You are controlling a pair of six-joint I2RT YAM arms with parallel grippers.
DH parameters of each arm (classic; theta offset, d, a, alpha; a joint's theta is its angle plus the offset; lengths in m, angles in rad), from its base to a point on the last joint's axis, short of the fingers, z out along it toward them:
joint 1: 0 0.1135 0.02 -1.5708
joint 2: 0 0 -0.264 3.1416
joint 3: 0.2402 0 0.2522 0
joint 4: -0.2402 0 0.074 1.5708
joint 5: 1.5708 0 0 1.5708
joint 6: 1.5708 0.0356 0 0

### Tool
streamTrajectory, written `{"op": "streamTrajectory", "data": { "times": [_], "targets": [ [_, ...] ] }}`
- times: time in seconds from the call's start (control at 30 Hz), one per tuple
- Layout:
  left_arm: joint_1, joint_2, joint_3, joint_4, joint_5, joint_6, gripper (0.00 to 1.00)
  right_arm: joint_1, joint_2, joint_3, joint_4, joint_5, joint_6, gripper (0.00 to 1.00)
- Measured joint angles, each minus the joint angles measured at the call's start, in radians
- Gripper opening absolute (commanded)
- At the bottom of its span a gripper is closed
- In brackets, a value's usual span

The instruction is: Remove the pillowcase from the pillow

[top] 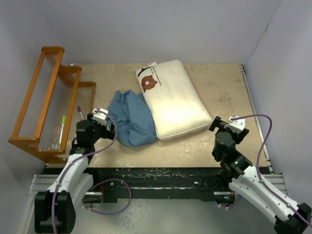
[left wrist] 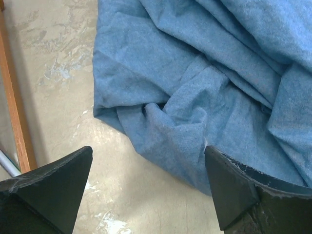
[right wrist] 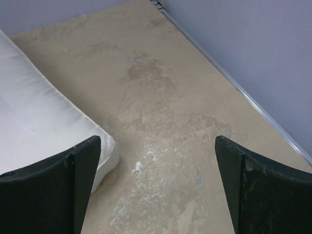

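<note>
- The pillow (top: 178, 100) is seen bare, laid diagonally in the upper centre of the top view on the table (top: 229, 87).
- A brown bear face (top: 148, 83) is printed at its upper-left end, with a small white tag (top: 152, 64) at that end's edge.
- The pillowcase (top: 130, 119) is seen fully off, crumpled in a heap just left of the pillow and touching its long left side.
- The left gripper (top: 101, 117) is placed at centre left of the top view, at the heap's left edge. The jaws are spread wide and nothing is held.
- In the left wrist view, wrinkled blue cloth fills the upper right. The fingertips (left wrist: 73, 170) are seen at the bottom, one over bare table and one at the cloth's near edge. Contact cannot be told.
- The right gripper (top: 226, 122) is placed at centre right, near the pillow's lower-right corner. The jaws are spread wide and empty.
- In the right wrist view, the pillow corner is seen at lower left, with bare table between the fingers.
- A wooden rack (top: 46, 105) is seen at the left edge of the top view.
</note>
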Motion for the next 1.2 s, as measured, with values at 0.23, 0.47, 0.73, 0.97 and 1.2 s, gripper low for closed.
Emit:
{"op": "streamTrajectory", "data": {
  "times": [0.23, 0.47, 0.73, 0.97, 1.2],
  "targets": [
    [0.001, -0.069, -0.06, 0.032, -0.032, -0.013, 1.0, -0.002, 0.145, -0.045, 0.055, 0.117, 0.092, 1.0],
    [0.001, -0.066, -0.063, 0.056, -0.046, -0.018, 0.98, -0.002, 0.26, -0.164, 0.337, 0.097, -0.072, 1.0],
    [0.003, -0.23, -0.147, 0.065, -0.14, -0.057, 0.99, -0.014, 0.2, -0.222, 0.476, 0.031, -0.148, 1.0],
    [0.003, -0.457, -0.236, 0.049, -0.153, -0.058, 0.99, -0.025, 0.132, -0.234, 0.497, -0.025, -0.175, 1.0],
    [0.003, -0.327, -0.233, 0.051, -0.187, -0.076, 0.99, -0.165, 0.059, -0.246, 0.469, -0.182, -0.183, 1.0]
  ]
}}
